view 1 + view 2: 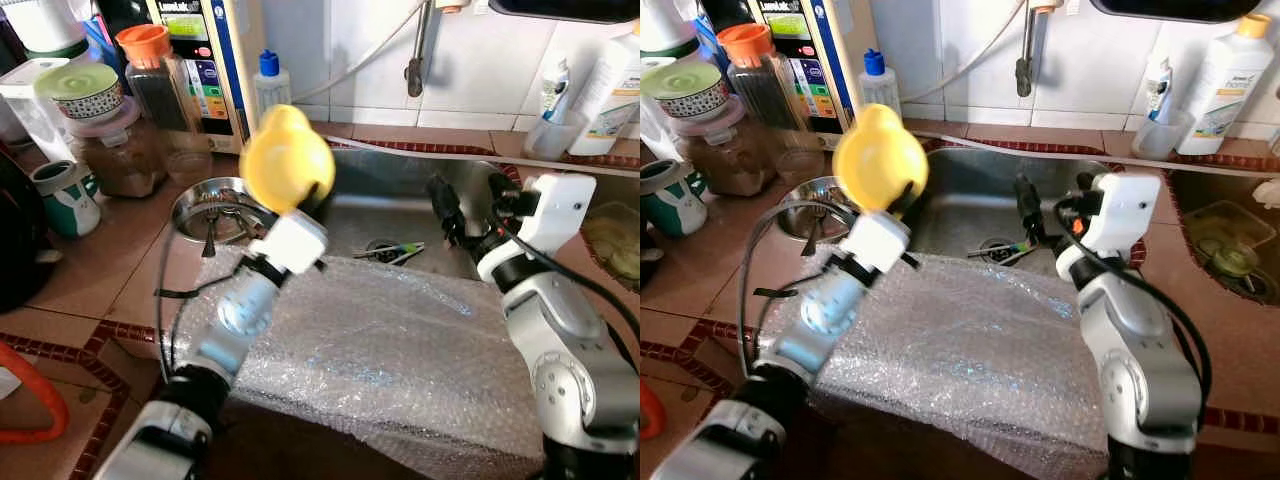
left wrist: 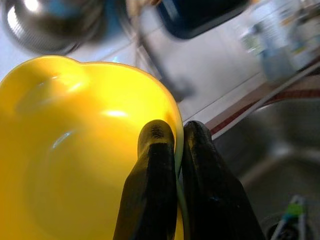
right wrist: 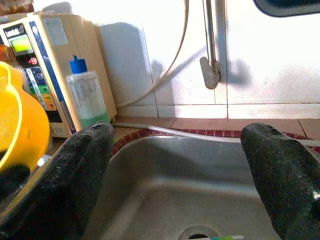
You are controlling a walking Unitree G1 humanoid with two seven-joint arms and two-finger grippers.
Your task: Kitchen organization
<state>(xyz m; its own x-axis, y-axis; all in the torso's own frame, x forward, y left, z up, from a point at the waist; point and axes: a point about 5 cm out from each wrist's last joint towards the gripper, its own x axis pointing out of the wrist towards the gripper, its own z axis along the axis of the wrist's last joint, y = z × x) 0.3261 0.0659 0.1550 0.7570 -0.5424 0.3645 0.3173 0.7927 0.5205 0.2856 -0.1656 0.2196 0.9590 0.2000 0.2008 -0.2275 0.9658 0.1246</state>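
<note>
- Hanging up in the air above the left edge of the sink (image 1: 400, 185), that yellow bowl (image 1: 287, 158) is off the counter (image 1: 110, 260) altogether, tipped so its hollow faces back toward the robot's head.
- Look at the grip: the left pincer (image 2: 172, 137) has its two black fingers (image 2: 156, 165) squeezed together on the bowl's rim, one inside the hollow and one on the outer wall.
- So the bowl sits off to the left of that pincer's fingers, rim edge-on between them, with the bulk of it rising above the wrist.
- Below and just to the left lies a small metal dish (image 1: 215, 207) with cutlery in it, on the tiled counter; behind it stand jars (image 1: 125, 145) and a blue-capped bottle (image 1: 270, 85) against the wall.
- Over on the other side, the right pincer (image 1: 450, 210) hovers over the sink basin with its fingers spread wide and nothing between them.
- From that right wrist view the bowl shows at the far edge, well apart from those open fingers, so the left arm alone has the bowl.
- A sheet of bubble wrap (image 1: 390, 350) drapes across the near rim of the sink, under both arms.
- My guess: wherever this bowl goes, it is the left arm's job, and the counter to its left is the nearer landing place, though crowded.
</note>
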